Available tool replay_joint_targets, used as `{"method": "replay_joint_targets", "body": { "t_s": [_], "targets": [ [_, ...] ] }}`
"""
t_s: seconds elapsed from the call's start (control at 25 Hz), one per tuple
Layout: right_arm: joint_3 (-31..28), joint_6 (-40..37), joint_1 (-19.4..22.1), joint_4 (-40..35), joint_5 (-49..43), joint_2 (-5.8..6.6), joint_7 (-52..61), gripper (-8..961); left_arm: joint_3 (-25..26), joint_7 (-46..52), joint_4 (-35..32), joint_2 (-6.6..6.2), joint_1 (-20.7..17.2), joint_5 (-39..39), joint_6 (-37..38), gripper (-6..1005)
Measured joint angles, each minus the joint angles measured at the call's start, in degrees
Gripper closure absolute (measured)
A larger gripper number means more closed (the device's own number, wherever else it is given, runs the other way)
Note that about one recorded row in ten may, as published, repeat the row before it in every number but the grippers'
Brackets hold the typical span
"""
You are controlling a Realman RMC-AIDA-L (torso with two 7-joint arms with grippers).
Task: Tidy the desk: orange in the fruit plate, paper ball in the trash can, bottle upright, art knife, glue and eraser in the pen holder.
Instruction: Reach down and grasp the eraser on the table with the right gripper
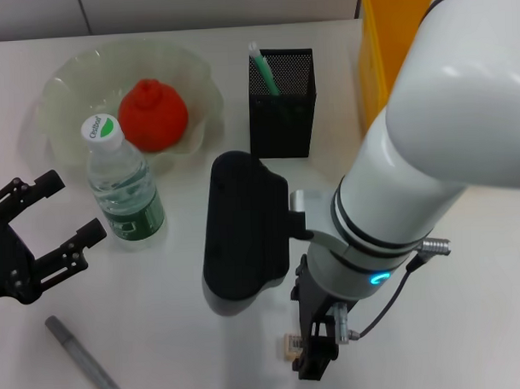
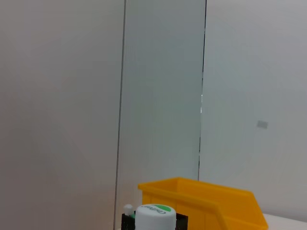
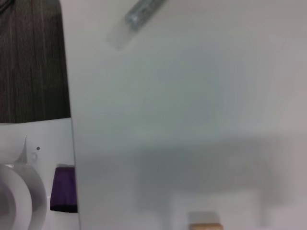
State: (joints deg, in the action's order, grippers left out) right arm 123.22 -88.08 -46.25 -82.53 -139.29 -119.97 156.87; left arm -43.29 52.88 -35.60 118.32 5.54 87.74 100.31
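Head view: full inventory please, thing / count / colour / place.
orange: 1, red-orange, in the fruit plate
fruit plate: 1, pale green, far left of desk
bottle: 1, clear with green label, upright in front of the plate
pen holder: 1, black mesh, far centre
glue: 1, mint green, standing in the pen holder
trash can: 1, yellow, far right
art knife: 1, grey, lying near left
eraser: 1, beige, near centre, beside the right hand
left hand: black, open, left of the bottle
right hand: black, down at the eraser
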Motion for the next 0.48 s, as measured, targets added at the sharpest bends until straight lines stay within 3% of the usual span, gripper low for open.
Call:
{"method": "replay_joint_targets", "body": {
  "t_s": [0.48],
  "targets": [
    [1.1,1.7,0.3,1.5,0.8,0.00,0.3,119,-0.5,0.2,0.0,-0.10,0.0,0.1,-0.6,181]
  ]
}}
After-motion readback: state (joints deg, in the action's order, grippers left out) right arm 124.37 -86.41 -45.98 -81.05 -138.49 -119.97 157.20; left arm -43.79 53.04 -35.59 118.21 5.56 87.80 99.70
